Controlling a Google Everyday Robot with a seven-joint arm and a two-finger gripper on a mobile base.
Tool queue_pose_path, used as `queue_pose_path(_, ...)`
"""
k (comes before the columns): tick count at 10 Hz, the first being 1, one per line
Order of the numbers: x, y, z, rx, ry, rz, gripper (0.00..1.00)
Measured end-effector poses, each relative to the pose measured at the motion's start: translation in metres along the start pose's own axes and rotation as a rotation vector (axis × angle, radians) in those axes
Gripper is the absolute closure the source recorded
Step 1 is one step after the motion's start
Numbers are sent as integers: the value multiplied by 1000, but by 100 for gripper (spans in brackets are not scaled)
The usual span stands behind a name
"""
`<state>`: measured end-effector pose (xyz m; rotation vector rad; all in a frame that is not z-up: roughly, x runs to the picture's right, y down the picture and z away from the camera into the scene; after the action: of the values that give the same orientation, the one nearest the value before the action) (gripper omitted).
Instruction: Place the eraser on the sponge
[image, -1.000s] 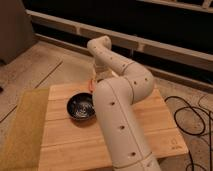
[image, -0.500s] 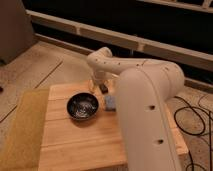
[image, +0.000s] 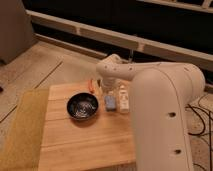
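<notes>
Watching the gripper (image: 107, 91) hanging low over the far half of the wooden table (image: 75, 145), at the end of the white arm (image: 165, 115) curling in from the right of the view. Keeping it part open, not gripping anything. Finding the sponge (image: 110, 102) lying flat on the table just in front of the gripper, between the black bowl (image: 83, 107) and the clear bottle (image: 123, 98), close beside the bottle. Reading its long axis as running front to back, short ends pointing toward and away from the camera. Spotting the orange pen (image: 91, 86) just behind the bowl. Not making out the eraser.
</notes>
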<state>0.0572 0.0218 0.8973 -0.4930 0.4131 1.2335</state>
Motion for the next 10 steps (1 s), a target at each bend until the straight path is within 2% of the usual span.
queue_pose_path(3, -22, -14, 17, -20, 37, -25, 35)
queue_pose_path(6, -46, -5, 45, -68, 75, -85, 35)
queue_pose_path(8, -63, 2, 56, -103, 81, -124, 35)
queue_pose_path(10, -83, 12, 61, -138, 69, -177, 35)
